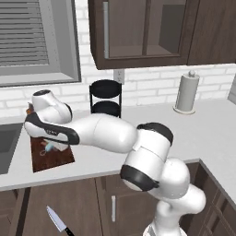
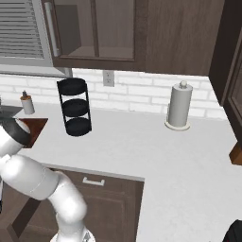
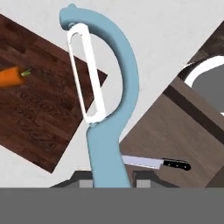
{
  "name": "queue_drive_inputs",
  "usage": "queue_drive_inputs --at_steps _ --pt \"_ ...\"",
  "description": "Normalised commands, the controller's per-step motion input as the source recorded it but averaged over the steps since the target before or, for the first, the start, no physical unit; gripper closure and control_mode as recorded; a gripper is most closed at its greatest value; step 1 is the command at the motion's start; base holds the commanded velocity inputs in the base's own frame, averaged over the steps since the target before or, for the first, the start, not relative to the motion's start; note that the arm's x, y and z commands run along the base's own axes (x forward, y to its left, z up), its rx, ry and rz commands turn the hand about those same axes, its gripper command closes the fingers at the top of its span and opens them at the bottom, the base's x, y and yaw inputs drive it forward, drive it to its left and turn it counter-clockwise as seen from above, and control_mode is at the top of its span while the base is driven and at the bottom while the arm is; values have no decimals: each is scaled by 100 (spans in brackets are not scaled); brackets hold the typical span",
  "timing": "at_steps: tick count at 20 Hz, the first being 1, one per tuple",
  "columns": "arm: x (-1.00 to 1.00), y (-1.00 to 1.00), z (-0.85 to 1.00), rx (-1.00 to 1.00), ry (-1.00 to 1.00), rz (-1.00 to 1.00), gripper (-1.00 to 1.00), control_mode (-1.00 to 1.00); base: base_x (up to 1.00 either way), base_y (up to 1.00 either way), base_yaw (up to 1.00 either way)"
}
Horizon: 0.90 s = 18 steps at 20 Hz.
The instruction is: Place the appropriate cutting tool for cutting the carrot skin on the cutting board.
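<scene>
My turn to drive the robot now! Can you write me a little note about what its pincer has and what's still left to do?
Pincer: shut on the blue peeler, held above the counter.
Cutting board: on the counter below, with the carrot lying on it.
Knife: in the open drawer below the counter; wrong tool, leave it.
Done: peeler picked up and carried to the board.
Left: lower the peeler onto a bare part of the board beside the carrot, open the pincer, and lift away.

both base views look forward and down at the counter (image 1: 203, 133), sharing the paper towel roll (image 1: 186, 92). hand view sits close above the cutting board (image 3: 39, 118), facing down.
</scene>
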Motion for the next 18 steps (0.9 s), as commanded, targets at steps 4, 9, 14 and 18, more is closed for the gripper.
queue_drive_inputs --at_steps 4,9,14,18 --pt "58 16 -62 0 9 0 100 -100 0 0 0" --pt "50 27 -52 0 5 0 100 -100 0 0 0" --pt "19 28 -48 0 1 0 100 -100 0 0 0" --pt "0 1 -71 0 0 0 100 -100 0 0 0"
